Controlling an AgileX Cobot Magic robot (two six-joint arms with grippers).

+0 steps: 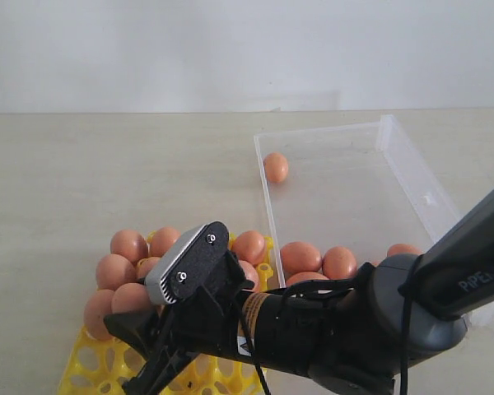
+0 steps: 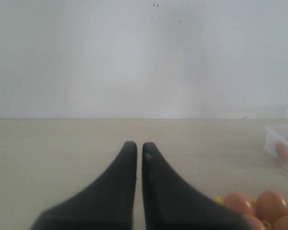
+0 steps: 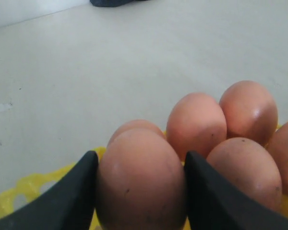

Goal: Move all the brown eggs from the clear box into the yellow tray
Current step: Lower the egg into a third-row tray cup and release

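Observation:
My right gripper [image 3: 140, 155] is shut on a brown egg [image 3: 140, 187], one finger pressed to each side, just above the yellow tray [image 3: 19, 191]. Several brown eggs [image 3: 197, 122] stand in the tray's cups behind it. In the exterior view the right arm reaches across to the yellow tray [image 1: 86, 366] at the lower left, where the gripper [image 1: 136, 341] is in plain view. The clear box [image 1: 412, 164] holds one egg [image 1: 275, 167] at its far corner and several eggs [image 1: 300, 257] at its near end. My left gripper [image 2: 139, 146] is shut and empty over bare table.
The right arm's body [image 1: 329, 325] covers the near end of the box and part of the tray. The box's clear flap [image 1: 432, 177] lies along its right side. A pale wall [image 1: 247, 49] stands behind the table.

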